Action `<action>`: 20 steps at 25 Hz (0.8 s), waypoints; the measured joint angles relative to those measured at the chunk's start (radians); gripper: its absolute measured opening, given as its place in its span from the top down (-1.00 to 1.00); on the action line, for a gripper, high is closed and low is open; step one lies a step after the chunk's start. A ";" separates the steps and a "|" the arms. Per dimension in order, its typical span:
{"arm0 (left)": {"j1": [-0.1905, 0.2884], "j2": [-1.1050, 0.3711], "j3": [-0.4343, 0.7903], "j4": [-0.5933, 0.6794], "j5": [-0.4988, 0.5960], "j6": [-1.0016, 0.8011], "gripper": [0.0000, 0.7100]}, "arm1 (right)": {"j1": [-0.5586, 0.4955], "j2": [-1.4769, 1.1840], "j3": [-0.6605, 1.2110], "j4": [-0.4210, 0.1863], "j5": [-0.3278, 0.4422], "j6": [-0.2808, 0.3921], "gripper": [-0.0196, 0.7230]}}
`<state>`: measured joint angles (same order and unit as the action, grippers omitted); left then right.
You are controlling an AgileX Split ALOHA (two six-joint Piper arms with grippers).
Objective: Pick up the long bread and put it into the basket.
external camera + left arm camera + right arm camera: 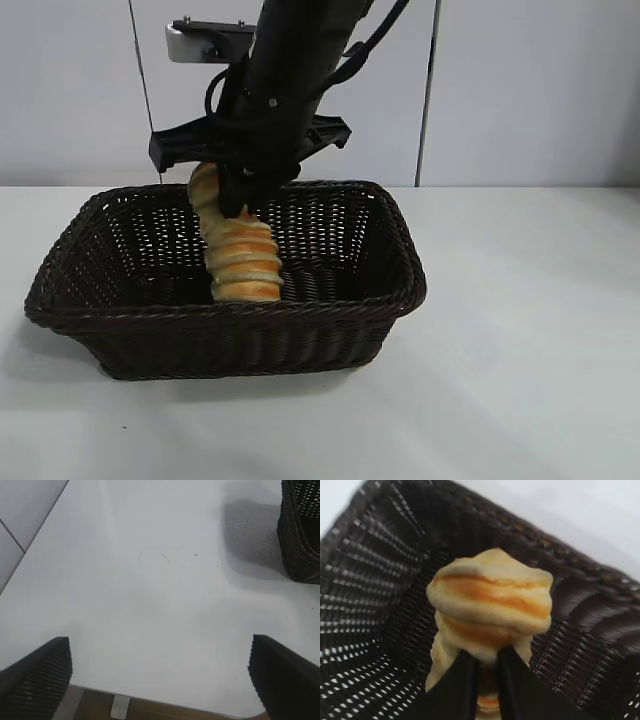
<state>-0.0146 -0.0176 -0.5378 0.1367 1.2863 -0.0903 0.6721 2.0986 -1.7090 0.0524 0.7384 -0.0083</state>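
The long bread (240, 255), golden-tan with orange and cream stripes, hangs almost upright inside the dark brown wicker basket (400, 255). Its lower end is down near the basket floor, behind the front wall. My right gripper (238, 195) reaches down from above the basket's back rim and is shut on the bread's upper part. In the right wrist view the two black fingers (465, 680) pinch the bread (490, 597) with the basket's weave (380, 580) around it. My left gripper (160, 675) is open and empty over bare table, away from the basket's corner (302, 535).
The white table (520, 330) stretches to the right of and in front of the basket. The left wrist view shows the table's edge (150, 700) close under the left gripper. A pale wall stands behind.
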 joint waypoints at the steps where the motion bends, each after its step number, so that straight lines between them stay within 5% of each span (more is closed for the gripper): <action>1: 0.000 0.000 0.000 0.000 0.000 0.000 -0.96 | 0.000 0.000 0.000 0.000 0.000 0.008 -0.08; 3: 0.000 0.000 0.000 0.000 0.000 0.000 -0.96 | 0.000 0.000 0.000 0.000 0.000 0.015 -0.54; 5: 0.000 0.000 0.000 0.000 0.000 0.000 -0.96 | 0.000 0.000 0.000 0.000 0.002 0.024 -0.69; 14: 0.000 0.000 0.000 0.000 0.000 0.000 -0.96 | 0.000 -0.050 -0.118 -0.016 0.127 0.044 -0.73; 20: 0.000 0.000 0.000 0.000 0.000 0.000 -0.96 | 0.000 -0.124 -0.206 -0.158 0.337 0.089 -0.73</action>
<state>-0.0146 -0.0176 -0.5378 0.1367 1.2863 -0.0903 0.6721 1.9750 -1.9150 -0.1053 1.0751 0.0804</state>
